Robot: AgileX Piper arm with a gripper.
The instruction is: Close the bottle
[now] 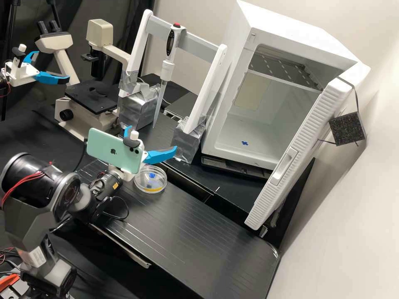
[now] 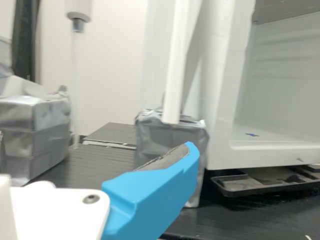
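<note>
Arm (image 1: 37, 178): dark grey, at the near left of the dish, with a phone (image 1: 108, 149) mounted over its wrist, back facing the high view.
Gripper (image 1: 152, 138): white, just beyond the dish and above tabletop level; fingers (image 1: 161, 155) bright blue, spread wide, with nothing held between them. The wrist view shows a dark pad along one finger's inner face.
Dish (image 1: 163, 172): round, clear and shallow, flat on the tabletop (image 1: 178, 232) near its back edge; blue marks and a yellow band visible. Whether its lid is seated cannot be told.
Blocks: silver-wrapped, two, behind the dish; one (image 1: 139, 110) stands to its left rear, the other (image 1: 188, 144) to its right rear.
Frame (image 1: 138, 47): white posts rising from the blocks, joined by a grey crossbar, behind the dish.
Pipette (image 1: 167, 69): hung on the crossbar, tip downward, behind the dish.
Cabinet (image 1: 299, 39): white, right of and beyond the dish; door (image 1: 286, 166) wide open, perforated shelf (image 1: 282, 70) inside, blue mark (image 1: 245, 143) on its floor; a black block (image 1: 347, 128) hangs by the door.
Microscope (image 1: 99, 33): beige, with a black stage, left of and beyond the dish.
</note>
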